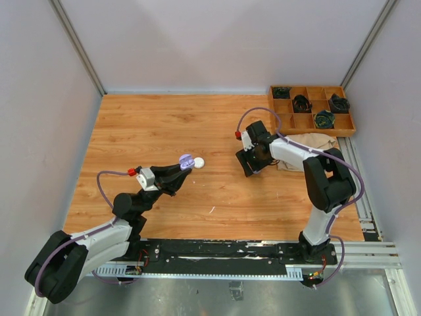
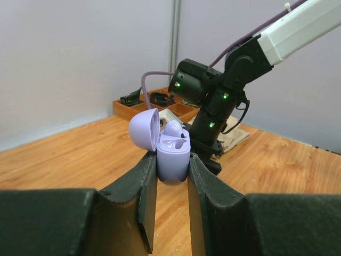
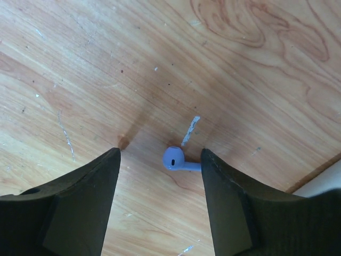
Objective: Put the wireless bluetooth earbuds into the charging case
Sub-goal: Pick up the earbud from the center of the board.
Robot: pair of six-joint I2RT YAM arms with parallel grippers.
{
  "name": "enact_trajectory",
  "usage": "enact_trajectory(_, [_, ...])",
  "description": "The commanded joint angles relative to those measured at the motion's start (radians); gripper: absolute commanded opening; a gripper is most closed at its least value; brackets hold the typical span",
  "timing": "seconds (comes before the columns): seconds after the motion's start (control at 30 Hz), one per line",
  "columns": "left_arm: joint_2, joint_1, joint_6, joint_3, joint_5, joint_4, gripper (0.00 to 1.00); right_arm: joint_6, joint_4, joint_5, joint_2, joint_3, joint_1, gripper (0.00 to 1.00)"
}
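Left gripper (image 2: 171, 162): closed tight on the lilac case (image 2: 173, 154), one finger on each side, holding it up off the table (image 1: 164, 125).
Case: open, with its lid (image 2: 144, 128) swung to 9 o'clock in the left wrist view; seen from above it is just left of the table's centre.
Seated earbud (image 2: 173, 128): lilac, resting in the top of the case at its 12 o'clock.
Right gripper (image 3: 160, 156): jaws well apart and holding nothing, pointing down at the table, at 3 o'clock from the case in the top view.
Loose earbud (image 3: 175, 159): lilac, lying on the wood between the right gripper's fingers, nearer the 3 o'clock finger; its stem reaches that finger, contact unclear.
White object (image 1: 198, 162): small and round, just beside the case at its 3 o'clock; too small to identify.
Tray (image 1: 289, 122): wooden and divided, at the table's 1 o'clock corner, with dark items in several compartments.
Cloth (image 1: 309, 141): beige, at the tray's 6 o'clock, partly under the right arm.
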State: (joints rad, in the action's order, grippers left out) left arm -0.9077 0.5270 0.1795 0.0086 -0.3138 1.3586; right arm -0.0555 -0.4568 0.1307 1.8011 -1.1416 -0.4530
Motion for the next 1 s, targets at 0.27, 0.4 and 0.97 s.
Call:
enact_trajectory(0.27, [-0.001,0.004,-0.012,-0.041,-0.012,0.024,0.00,0.058,-0.127,0.028,-0.030,0.019,0.013,0.56])
enact_trajectory(0.4, [-0.003,0.006,-0.012,-0.041,-0.012,0.024,0.00,0.060,-0.120,0.028,-0.043,0.020,0.013,0.52])
enact_trajectory(0.97, [-0.019,0.005,-0.011,-0.039,-0.017,0.031,0.00,0.034,-0.136,-0.075,0.034,-0.108,0.013,0.42])
